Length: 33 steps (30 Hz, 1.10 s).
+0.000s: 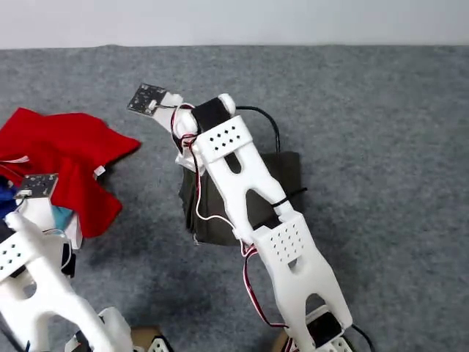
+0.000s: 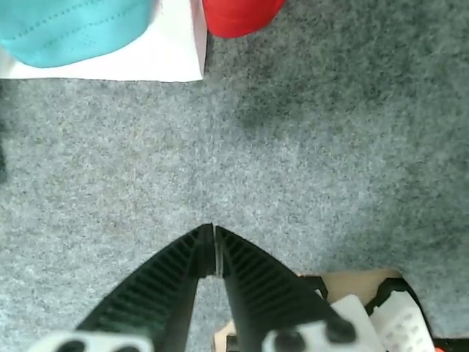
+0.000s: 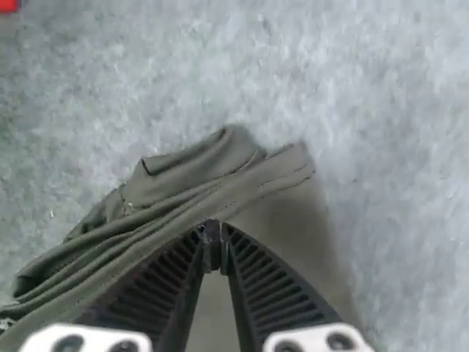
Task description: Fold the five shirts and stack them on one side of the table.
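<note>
A dark olive shirt lies partly folded at the middle of the grey table, under the right arm. My right gripper is shut at a bunched fold of this olive shirt, and the folds run past beneath its tips. A red shirt lies crumpled at the left, with teal cloth and blue cloth beside it. My left gripper is shut with nothing in it, over bare carpet short of the teal shirt, a white one and the red one.
The grey felt surface lies bare to the right and along the back. The left arm stands at the near left corner. A tan block sits by that arm's base.
</note>
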Motion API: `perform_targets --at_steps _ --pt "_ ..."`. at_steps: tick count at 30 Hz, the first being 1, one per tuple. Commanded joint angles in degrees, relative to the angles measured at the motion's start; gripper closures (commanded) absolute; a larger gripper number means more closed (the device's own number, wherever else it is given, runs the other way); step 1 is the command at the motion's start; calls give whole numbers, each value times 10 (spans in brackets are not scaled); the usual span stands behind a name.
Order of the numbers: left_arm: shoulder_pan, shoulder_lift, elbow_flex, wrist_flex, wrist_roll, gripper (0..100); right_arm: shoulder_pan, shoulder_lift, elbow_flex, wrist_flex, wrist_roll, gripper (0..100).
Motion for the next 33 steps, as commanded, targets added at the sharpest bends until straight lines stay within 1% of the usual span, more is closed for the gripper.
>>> perform_targets --at_steps 1,3,9,12,14,18,22,25,28,30,33 --pt "4 -16 -1 -8 4 995 18 -80 13 29 -28 988" --pt "4 -16 -2 -8 4 995 18 -114 77 29 -37 988" --pt "4 -16 -2 -5 4 995 1 -258 338 27 -37 988" --pt "4 -16 -2 -7 4 995 -5 -311 433 26 -38 988" --pt "4 -16 -2 -7 4 995 -22 -323 472 25 -38 988" --pt "4 -16 -2 -7 4 995 -73 -305 501 22 -39 988" --pt "4 -16 0 -7 4 995 -122 -262 501 -31 -40 988" --pt "4 -16 0 -7 4 995 -139 -219 501 -80 -39 988" --pt "4 -16 0 -7 4 995 -139 -185 500 -107 -39 988" --pt "4 -16 0 -7 4 995 -139 -182 484 -92 -39 988" --pt "3 -16 1 -7 4 995 -138 -192 437 -29 -39 988"
